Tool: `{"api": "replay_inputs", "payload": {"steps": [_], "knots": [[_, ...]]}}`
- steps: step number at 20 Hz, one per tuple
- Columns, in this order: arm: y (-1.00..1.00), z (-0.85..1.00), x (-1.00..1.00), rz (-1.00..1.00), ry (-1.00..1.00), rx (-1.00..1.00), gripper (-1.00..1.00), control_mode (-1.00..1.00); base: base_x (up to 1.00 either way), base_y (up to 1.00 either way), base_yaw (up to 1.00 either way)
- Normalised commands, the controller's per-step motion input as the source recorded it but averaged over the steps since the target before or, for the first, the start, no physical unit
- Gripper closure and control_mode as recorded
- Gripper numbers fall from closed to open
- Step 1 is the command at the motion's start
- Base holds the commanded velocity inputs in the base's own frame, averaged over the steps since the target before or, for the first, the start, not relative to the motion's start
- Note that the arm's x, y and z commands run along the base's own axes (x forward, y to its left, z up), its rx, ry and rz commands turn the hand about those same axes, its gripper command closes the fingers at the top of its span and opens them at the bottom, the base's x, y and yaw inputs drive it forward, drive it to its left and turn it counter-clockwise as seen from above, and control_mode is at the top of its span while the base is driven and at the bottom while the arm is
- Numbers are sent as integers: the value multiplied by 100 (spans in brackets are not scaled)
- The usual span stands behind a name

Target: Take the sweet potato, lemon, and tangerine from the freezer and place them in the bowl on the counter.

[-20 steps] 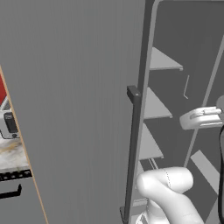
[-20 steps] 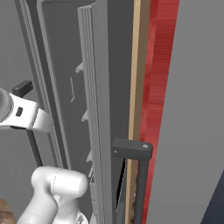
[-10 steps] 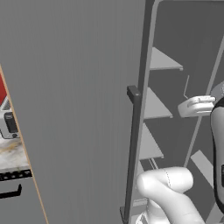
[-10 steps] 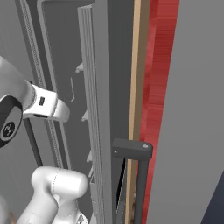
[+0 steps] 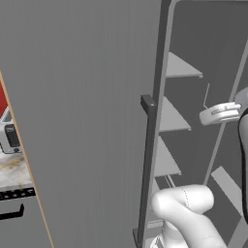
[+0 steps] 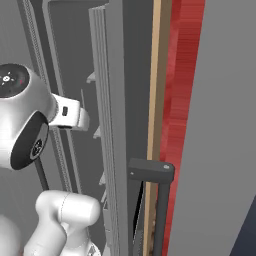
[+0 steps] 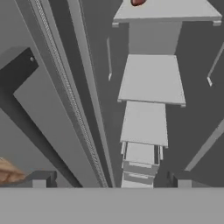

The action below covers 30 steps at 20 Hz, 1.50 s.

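The freezer (image 5: 87, 97) stands open, its grey door with the long bar handle (image 5: 147, 174) swung toward me. Grey shelves (image 5: 169, 116) line its inside. My gripper (image 7: 111, 181) is open with nothing between its fingertips (image 7: 41, 179), and it looks into the compartment along the stack of shelves (image 7: 151, 78). A dull reddish-brown lump, the sweet potato (image 7: 138, 2), lies on a shelf at the top edge of the hand view. My white wrist (image 5: 220, 112) hangs in front of the shelves and also shows in the right base view (image 6: 70, 115). Lemon, tangerine and bowl are out of view.
The door's edge and its handle (image 6: 160, 200) stand close on the arm's right, in front of a tan cabinet side (image 6: 156, 75) and a red wall (image 6: 182, 100). Past the door at far left is the marble counter (image 5: 12, 169) with a toaster (image 5: 9, 138).
The arm has swung up and toward the freezer opening. Its large joint has risen into the right base view, and the wrist has moved closer to the shelves. The jaws have stayed open.
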Motion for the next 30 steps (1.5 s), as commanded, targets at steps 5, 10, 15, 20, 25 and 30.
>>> {"api": "replay_inputs", "payload": {"steps": [5,10,15,20,25,30], "knots": [[-2,7,53,26,0,4,-100,-100,0,0,0],[0,9,41,19,0,1,-100,-100,0,0,0],[0,5,38,5,0,0,-100,-100,0,0,0],[0,19,35,0,0,0,-100,-100,0,0,0],[0,19,40,-2,0,0,-100,-100,0,0,0],[0,9,53,-1,0,0,-100,-100,0,0,0]]}}
